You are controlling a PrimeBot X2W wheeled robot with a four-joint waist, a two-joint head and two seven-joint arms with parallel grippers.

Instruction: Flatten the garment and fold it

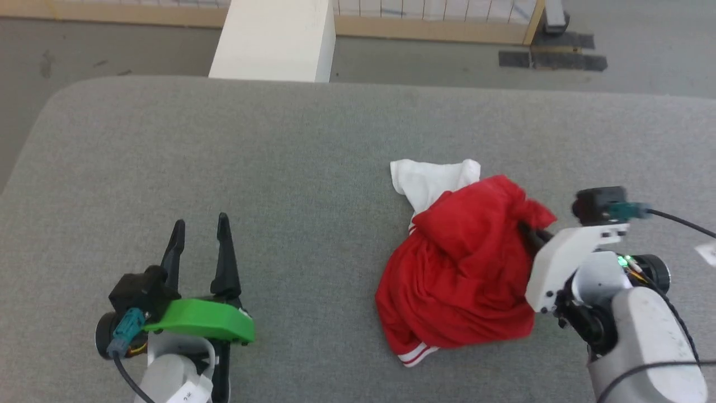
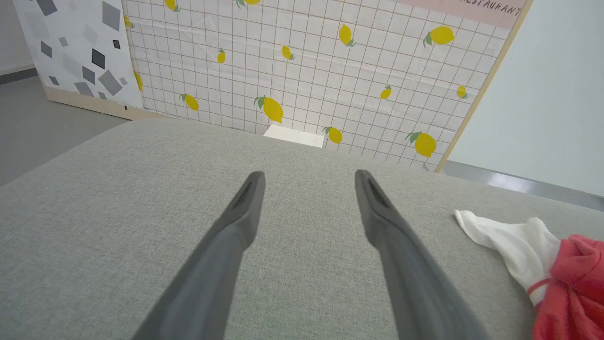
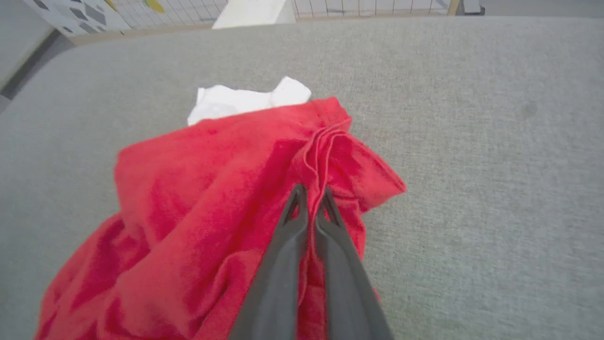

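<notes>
**Head view.** Grey woven table top (image 1: 279, 140), flat and faintly napped, rounded at the far left corner. Wide bare cloth across the left and middle, a narrower strip to the right of the heap. Right of centre, well inside every edge: the garment (image 1: 464, 268), a crumpled red mound of soft knit. White sleeve (image 1: 430, 179) spilling out on its far side, striped trim (image 1: 417, 354) peeking from the near hem. Clamped into the mound's right flank: the right gripper (image 1: 524, 226), dark fingers (image 1: 536, 236) pressed together on a red fold. At the lower left, well apart from the cloth, spread wide and holding nothing: the left gripper (image 1: 200, 221), with a green bracket (image 1: 201, 319) at its base. Beyond the far edge, a white block (image 1: 274, 39) on grey floor (image 1: 112, 45), and dark mat strips (image 1: 551, 59) further right.

**Left wrist view.** Two long matte fingers parted over bare table top, nothing between them. White sleeve and a bit of red at the right border. Past the rounded far edge, a wood-framed tiled panel (image 2: 283, 71) printed with lemons, beside a board (image 2: 75, 47) of grey shapes.

**Right wrist view.** Fingers closed tight on a bunched ridge of red fabric, pleats gathered right at the tips. Open grey table top on the right and ahead. Red folds piled to the left, white sleeve at the far side.
</notes>
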